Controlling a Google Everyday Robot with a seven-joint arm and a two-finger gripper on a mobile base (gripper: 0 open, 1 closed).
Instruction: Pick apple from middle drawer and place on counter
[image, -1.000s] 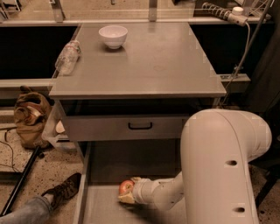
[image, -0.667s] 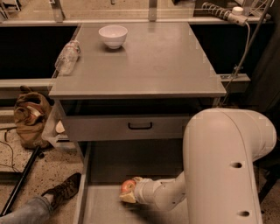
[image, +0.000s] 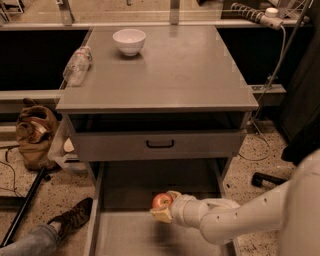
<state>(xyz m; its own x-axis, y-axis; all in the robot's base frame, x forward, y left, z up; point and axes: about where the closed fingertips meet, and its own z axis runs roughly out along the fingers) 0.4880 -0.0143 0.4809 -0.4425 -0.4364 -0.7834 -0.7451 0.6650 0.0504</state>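
- Red-orange with a paler patch, the apple (image: 161, 200) sits between the two fingers of the gripper (image: 163, 204), which are clamped on it, one finger above and to its right, the other beneath.
- The apple is over the open drawer (image: 125, 235), near its middle, and looks lifted clear of the grey floor (a dim shadow lies below it).
- The white arm (image: 235, 220) reaches in from the lower right, crossing the drawer's right side.
- Above the drawer is a closed drawer front (image: 115, 146) with a black handle (image: 160, 144).
- The counter (image: 175, 75) tops the cabinet, matte grey with a thin overhanging edge.
- A white bowl (image: 129, 41) stands near the counter's back left.
- A clear plastic bottle (image: 77, 65) lies on its side at the counter's left edge, just beside the bowl but apart from it.
- On the speckled floor left of the cabinet slumps a brown bag (image: 34, 135).
- A dark shoe (image: 72, 220) on a jeans-clad leg (image: 25, 244) rests beside the drawer's left wall.
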